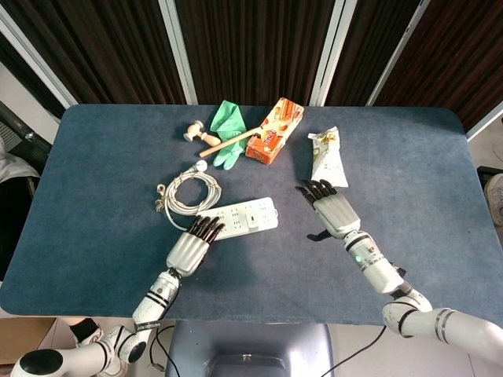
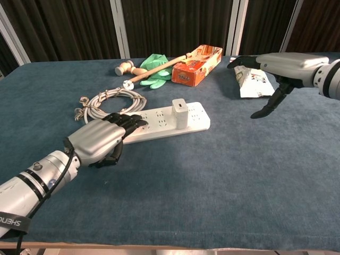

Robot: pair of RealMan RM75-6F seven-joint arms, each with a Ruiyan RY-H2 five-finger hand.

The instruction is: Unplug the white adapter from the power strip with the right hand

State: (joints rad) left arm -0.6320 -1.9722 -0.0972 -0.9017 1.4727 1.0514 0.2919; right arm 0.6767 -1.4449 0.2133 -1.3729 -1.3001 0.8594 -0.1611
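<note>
A white power strip [image 1: 250,216] [image 2: 194,118] lies at mid-table with a small white adapter [image 1: 253,217] [image 2: 179,113] plugged upright into it. My left hand [image 1: 191,247] [image 2: 102,138] lies palm down with its fingertips resting on the strip's left end. My right hand [image 1: 330,207] [image 2: 280,66] hovers open to the right of the strip, fingers spread and pointing toward the far edge, holding nothing. A gap of table separates it from the adapter.
The strip's coiled grey cable [image 1: 186,192] [image 2: 105,103] lies left of it. At the back are a wooden mallet [image 1: 222,142], a green glove [image 1: 228,126], an orange box [image 1: 274,130] [image 2: 197,65] and a white snack bag [image 1: 325,157] [image 2: 254,79] just beyond my right hand.
</note>
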